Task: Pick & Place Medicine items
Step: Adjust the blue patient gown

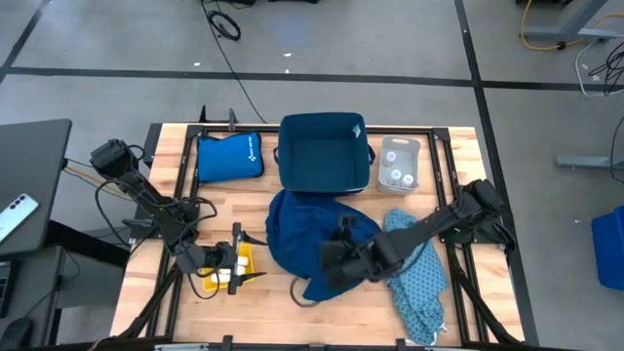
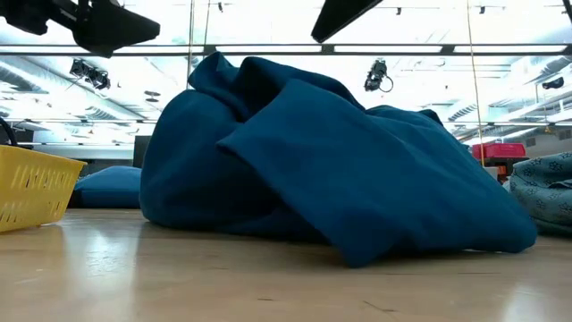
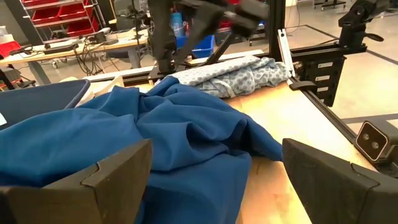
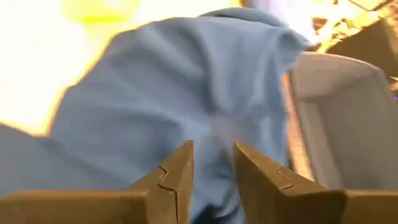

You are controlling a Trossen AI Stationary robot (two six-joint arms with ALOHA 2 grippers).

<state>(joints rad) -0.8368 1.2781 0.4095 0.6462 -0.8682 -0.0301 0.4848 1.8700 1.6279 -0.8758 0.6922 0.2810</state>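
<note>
My right arm reaches in a low slant from the right edge of the table (image 1: 292, 327) toward its middle. My right claw (image 1: 331, 261) is over the dark blue cloth (image 1: 312, 234), which lies in a heap in front of the blue bin (image 1: 322, 151). Its two fingers (image 4: 177, 174) stand close together with only a narrow gap. The cloth fills the space in front of them, but I cannot tell if any fold is pinched between them.

My left arm bends down at the left side. My left claw (image 1: 226, 265) hangs wide apart over the yellow tray (image 1: 210, 283), holding nothing.

The medicine bottles (image 1: 398, 175), small and white, stand in the clear box (image 1: 400, 146) just right of the blue bin, well apart from both claws. How many there are I cannot count surely. The patterned cloth (image 1: 414, 278) lies under my right arm. From table height the dark blue cloth hides almost everything behind it. The inside of the tray is mostly covered by my left claw.
</note>
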